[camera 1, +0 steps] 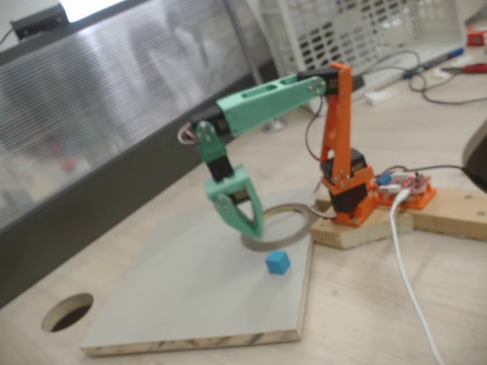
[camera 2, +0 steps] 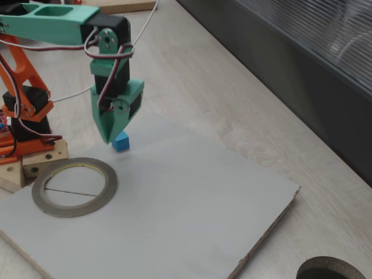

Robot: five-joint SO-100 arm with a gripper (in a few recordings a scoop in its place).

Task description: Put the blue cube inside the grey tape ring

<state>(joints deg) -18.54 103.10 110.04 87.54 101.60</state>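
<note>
The cube [camera 1: 278, 262] sits on the grey board [camera 1: 190, 304], near its edge toward the arm's base and just outside the ring [camera 2: 74, 186]. The gripper [camera 2: 109, 138] points down beside it; its jaws are shut. The cube looks light and stiff, best pinched across opposite flat faces.

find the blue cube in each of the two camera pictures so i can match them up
A fixed view: the blue cube sits on the grey board, right of centre, just below the grey tape ring.
Another fixed view: the blue cube is left of centre, under the tip of the green pincer and above the grey tape ring.
Shared landmark: the grey tape ring, beside the arm's orange base.
</note>
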